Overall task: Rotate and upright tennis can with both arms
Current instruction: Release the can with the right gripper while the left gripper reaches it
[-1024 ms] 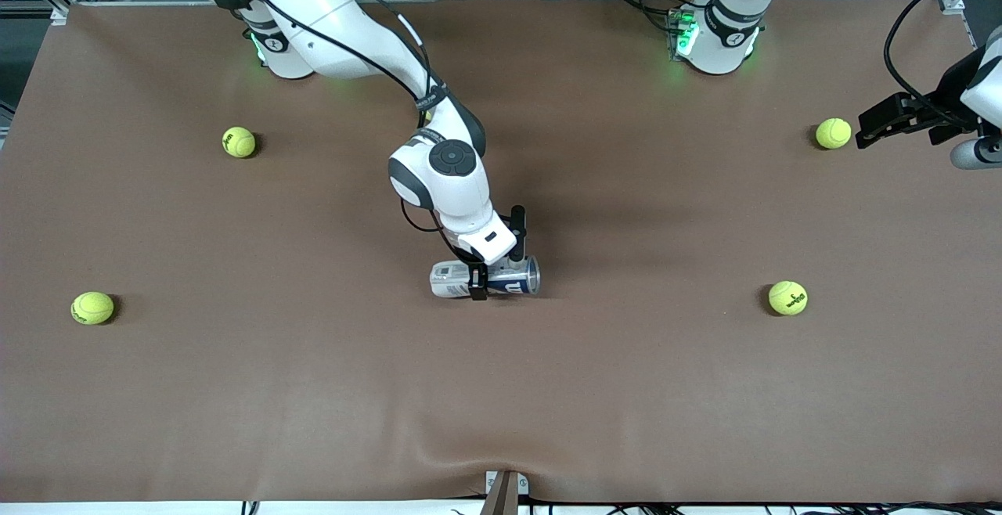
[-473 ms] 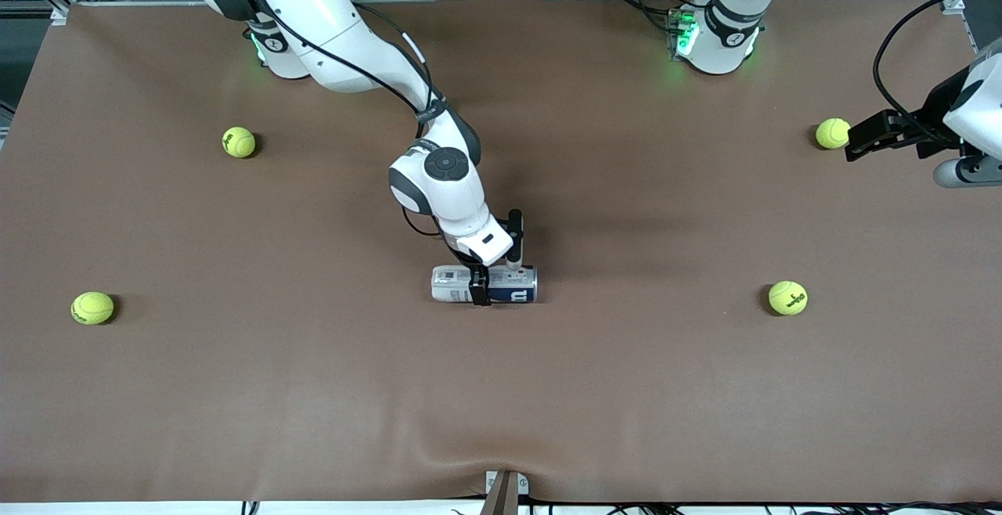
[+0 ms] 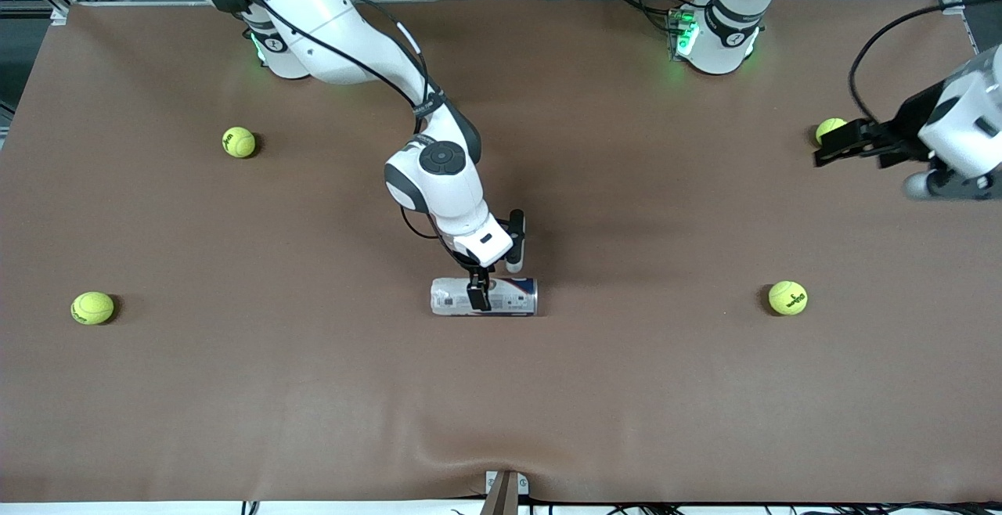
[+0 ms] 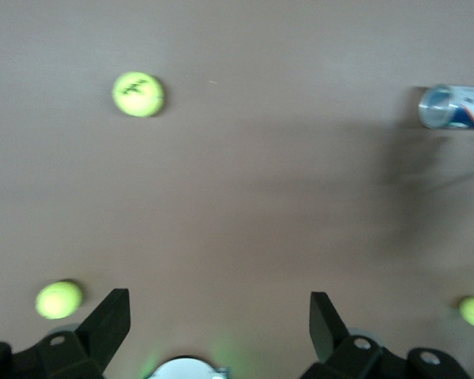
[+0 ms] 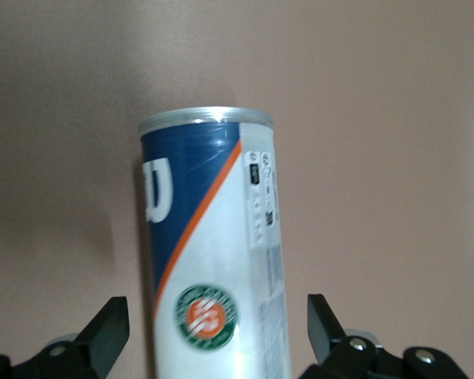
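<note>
On the brown table (image 3: 313,390) lie one tennis can (image 3: 484,297) on its side at mid-table and five tennis balls (image 3: 239,142) (image 3: 92,307) (image 3: 787,297) (image 3: 828,128), two toward each end and one under the right arm. Right arm (image 3: 344,30) bends down from its base, the right gripper (image 3: 493,279) poised over the can, jaws spread to either side without touching. Left gripper (image 3: 841,145) hangs over the ball at its own end, jaws spread.

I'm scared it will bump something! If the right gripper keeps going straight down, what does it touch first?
Most likely the can. The right gripper is open right over it, a finger either side, so the can would slide between them before anything meets the table.
</note>
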`<state>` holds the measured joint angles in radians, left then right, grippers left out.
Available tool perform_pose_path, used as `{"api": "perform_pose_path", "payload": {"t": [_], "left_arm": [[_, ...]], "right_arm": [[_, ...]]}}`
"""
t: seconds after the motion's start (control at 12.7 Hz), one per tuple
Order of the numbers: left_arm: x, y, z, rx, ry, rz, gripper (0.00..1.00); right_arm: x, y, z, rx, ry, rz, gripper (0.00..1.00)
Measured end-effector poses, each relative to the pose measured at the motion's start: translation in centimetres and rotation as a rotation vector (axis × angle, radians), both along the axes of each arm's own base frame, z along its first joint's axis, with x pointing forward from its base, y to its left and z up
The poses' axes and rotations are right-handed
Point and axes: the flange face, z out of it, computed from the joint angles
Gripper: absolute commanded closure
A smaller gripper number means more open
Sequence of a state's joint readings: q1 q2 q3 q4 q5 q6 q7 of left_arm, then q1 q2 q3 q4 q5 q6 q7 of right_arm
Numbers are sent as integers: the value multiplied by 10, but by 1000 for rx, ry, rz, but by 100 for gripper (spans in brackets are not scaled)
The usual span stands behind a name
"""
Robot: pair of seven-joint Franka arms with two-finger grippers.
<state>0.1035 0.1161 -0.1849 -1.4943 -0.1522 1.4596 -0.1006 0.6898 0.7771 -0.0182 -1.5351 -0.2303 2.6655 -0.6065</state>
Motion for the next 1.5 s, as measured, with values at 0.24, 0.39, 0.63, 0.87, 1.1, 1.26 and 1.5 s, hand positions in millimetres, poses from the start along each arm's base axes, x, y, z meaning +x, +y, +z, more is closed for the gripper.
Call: {"api": "perform_pose_path", "payload": {"t": [0.24,0.39,0.63,0.87,1.1,1.26,1.5], "left_arm": [[34,-19,-60,-162,55,24,0],[58,-37,-110,-284,93,60,0],[87,-80,-189,-460,128,146,0],[95,-132,-270,-584,169,261,0],[75,-185,-330,-672,228,356,11],[59,-197,-369,-786,251,387,19],[47,-204,-416,-896,262,439,25]], "right_arm": [[0,-3,34,16,58,-172,0],[1,-8,52,39,88,-288,0],[18,-37,78,81,138,-437,0],[66,-121,103,83,153,-588,0],[101,-213,129,80,165,-733,0],[107,-256,156,102,194,-832,0],[110,-346,193,168,316,-1023,0]]}}
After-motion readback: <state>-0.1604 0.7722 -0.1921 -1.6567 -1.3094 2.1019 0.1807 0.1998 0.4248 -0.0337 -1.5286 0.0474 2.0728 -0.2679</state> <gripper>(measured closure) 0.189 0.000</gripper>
